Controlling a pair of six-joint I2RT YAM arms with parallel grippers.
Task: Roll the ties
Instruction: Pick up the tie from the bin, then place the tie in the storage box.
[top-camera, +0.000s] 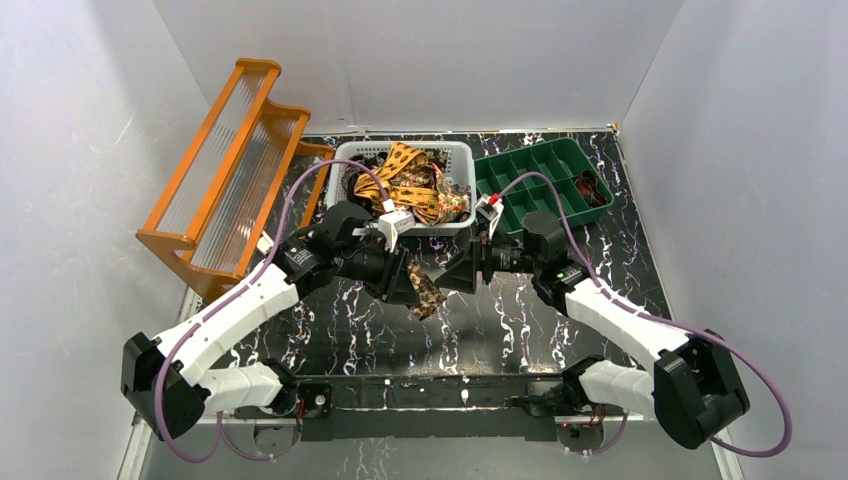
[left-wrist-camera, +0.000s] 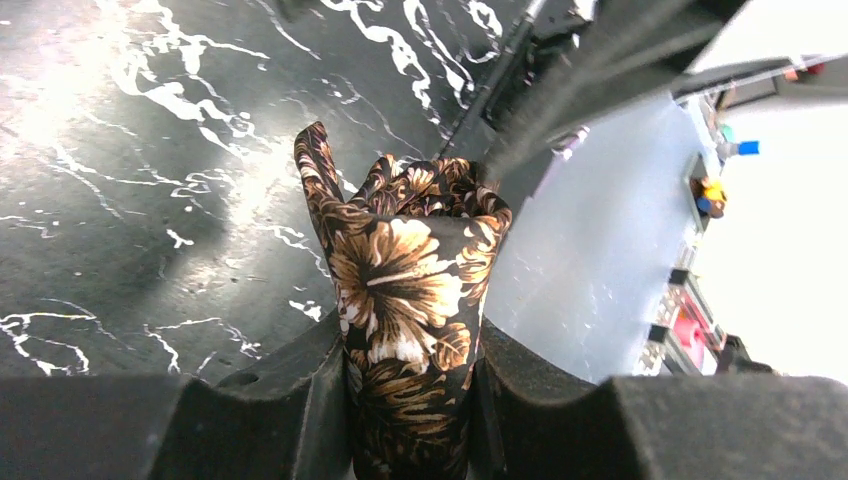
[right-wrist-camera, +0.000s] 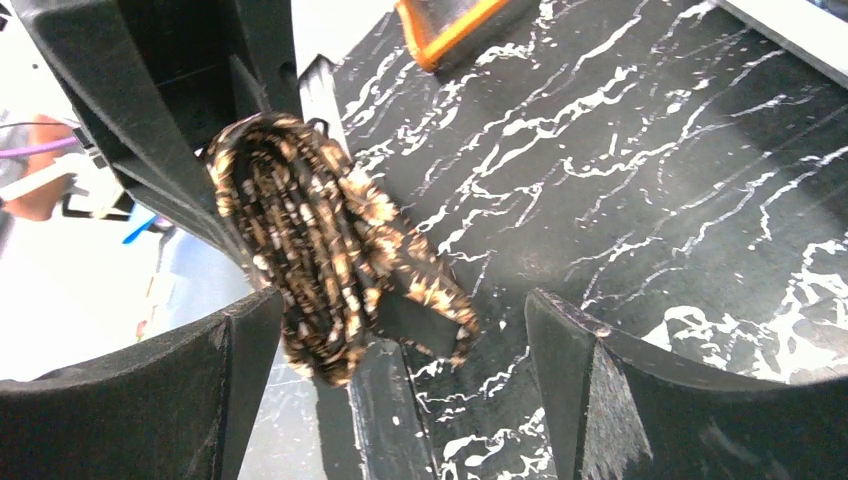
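Our left gripper (left-wrist-camera: 410, 400) squeezes the rolled flowery tie (left-wrist-camera: 400, 270) above the black table (left-wrist-camera: 120, 200). Our right gripper (right-wrist-camera: 400, 310) is wide open beside it. We should hold tight so nothing unrolls.

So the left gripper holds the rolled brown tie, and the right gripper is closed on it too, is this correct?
Not quite. The left gripper does hold the rolled brown tie, but the right gripper is open: the right wrist view shows its jaws spread wide, with a gap beside the roll.
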